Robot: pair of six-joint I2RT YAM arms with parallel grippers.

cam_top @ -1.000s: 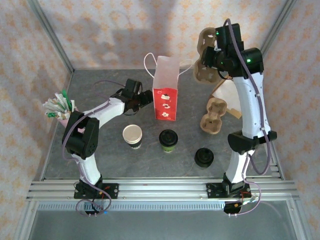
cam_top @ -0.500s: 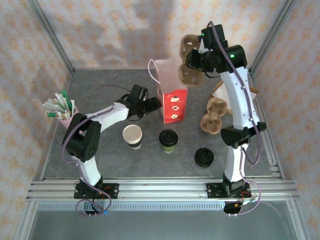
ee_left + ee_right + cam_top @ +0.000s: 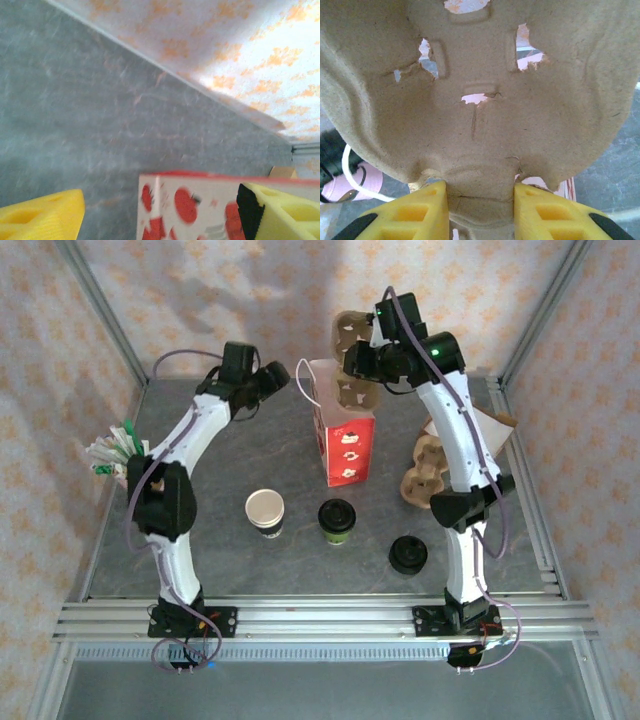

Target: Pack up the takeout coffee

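- Takeout coffee (image 3: 338,521): a lidded paper cup, black lid on, upright on the grey table (image 3: 230,455). It stands just in front of the gift bag, well apart from both grippers.
- Lidless cup (image 3: 265,510): upright, near the coffee's left side, cream inside showing.
- Stack of black lids (image 3: 408,554): on the table, to the right of the coffee and a little nearer the arm bases.
- Red-and-white paper gift bag (image 3: 346,448): upright at mid-table, with white cord handles.
- Right gripper (image 3: 480,199): its yellow fingers (image 3: 415,212) are pinched on the edge of a pulp cup carrier (image 3: 480,85), which it holds aloft, overlapping the bag's top in the overhead view.
- Left gripper (image 3: 272,378): raised at the back left of the table, left of the bag. Its fingers (image 3: 42,220) are spread wide with nothing between them.
- Spare pulp carriers (image 3: 425,475): lying to the right of the bag.
- Cup of stir sticks and sachets (image 3: 118,455): at the table's left edge.
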